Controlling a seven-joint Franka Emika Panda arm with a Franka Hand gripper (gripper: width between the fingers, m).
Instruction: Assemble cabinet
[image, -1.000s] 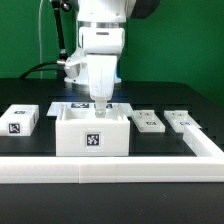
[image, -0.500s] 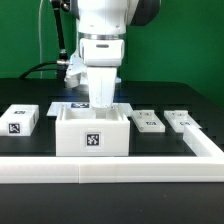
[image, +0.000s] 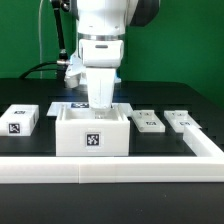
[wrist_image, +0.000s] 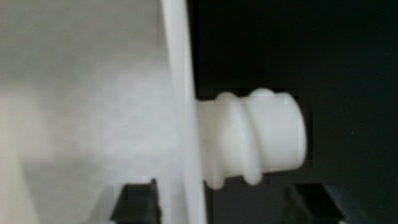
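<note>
The cabinet (image: 93, 132) is a white open-topped box with a square tag on its front, standing in the middle of the exterior view. My gripper (image: 101, 103) has come down into its open top near the back wall, and one fingertip is inside, the other outside behind that wall. In the wrist view the gripper (wrist_image: 228, 205) is closing. Its dark fingers (wrist_image: 139, 203) stand on either side of a thin white wall edge (wrist_image: 176, 100), which has a ribbed white peg (wrist_image: 258, 138) sticking out of it. Two small white insert panels (image: 148, 121) (image: 182, 121) lie to the exterior view's right of the box.
A small white tagged block (image: 20, 120) lies at the exterior view's left. A long white rail (image: 110, 170) runs along the front and turns back at the right (image: 208, 145). The marker board (image: 63, 107) shows behind the box.
My gripper was already down at the box's open top one second ago. Since then it has gone a little further down and begun to close.
</note>
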